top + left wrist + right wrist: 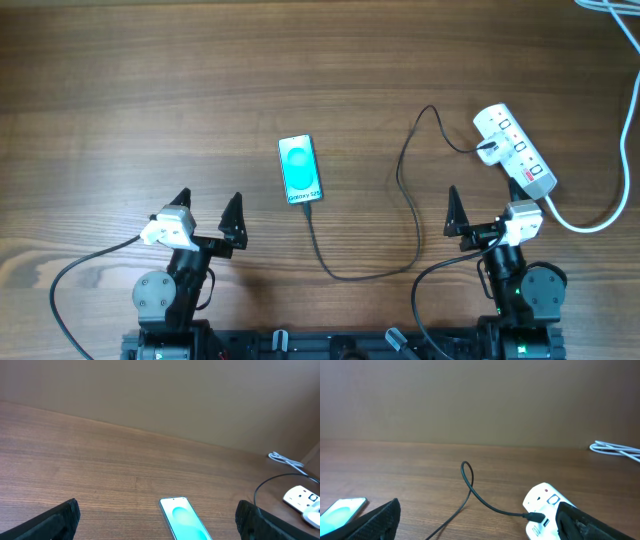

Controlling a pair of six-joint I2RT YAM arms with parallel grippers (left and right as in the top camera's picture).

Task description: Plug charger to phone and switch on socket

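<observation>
The left end effector (208,205) and right end effector (485,215) had fingers apart, empty. The charger (415,215) ran from the phone (299,170) to the socket (515,148).

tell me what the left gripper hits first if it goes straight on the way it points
Either the phone or something beyond it, I can't tell which: the left wrist view shows the phone lying flat just ahead of the open left gripper. Gripper height is unclear, so it might pass over.

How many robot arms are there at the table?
2. The left arm sits at the near edge, left of the phone. The right arm sits at the near edge too, close to the white socket. None looks hidden.
</observation>
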